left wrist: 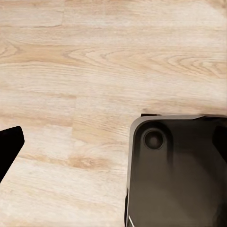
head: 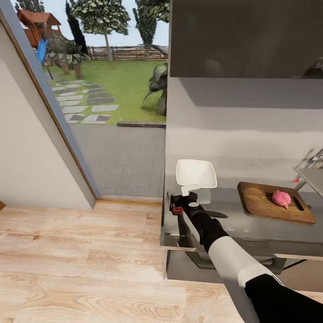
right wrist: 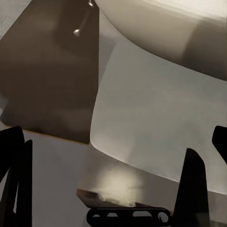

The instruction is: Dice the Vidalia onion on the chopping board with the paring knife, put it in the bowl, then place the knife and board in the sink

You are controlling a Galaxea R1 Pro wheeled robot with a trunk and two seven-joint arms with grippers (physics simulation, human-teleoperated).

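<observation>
Kitchen worktop, glossy grey metal [head: 233, 215]. Small round pinkish-red Vidalia onion [head: 281, 198] rests on the rectangular brown wooden chopping board [head: 264, 204], well apart from the shallow white square bowl [head: 196, 174]. Right gripper [head: 181, 199] hovers beside that bowl, fingers [right wrist: 191, 189] spread, apparently holding nothing. Onion probably light, firm, smooth-skinned and prone to rolling; best pinched across its widest middle.
</observation>
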